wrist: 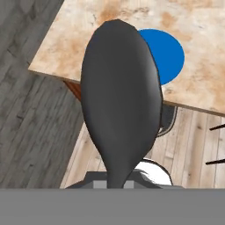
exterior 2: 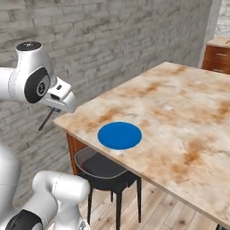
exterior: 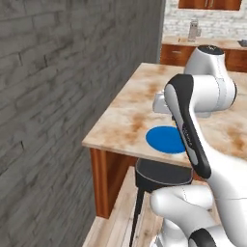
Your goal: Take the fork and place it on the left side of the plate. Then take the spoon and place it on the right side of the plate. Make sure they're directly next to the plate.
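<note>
A big dark grey spoon (wrist: 121, 96) rises from the bottom of the hand view, bowl outward, covering part of the round blue plate (wrist: 170, 55). My gripper (exterior 2: 55, 109) is shut on the spoon (exterior 2: 46, 120), which hangs down and to the left, just off the table's left corner. The plate (exterior 2: 120, 135) lies flat near the table's front edge, to the right of the gripper and apart from it. In the left base view the plate (exterior: 164, 140) sits partly behind my forearm. The fork is out of view.
The marble-patterned table (exterior 2: 179, 112) ends in a corner close to the gripper. A black chair (exterior 2: 103, 170) stands tucked under the front edge (exterior: 161, 174). A grey brick wall (exterior: 58, 96) runs along the left. Wooden cabinets (exterior: 231, 58) stand far behind.
</note>
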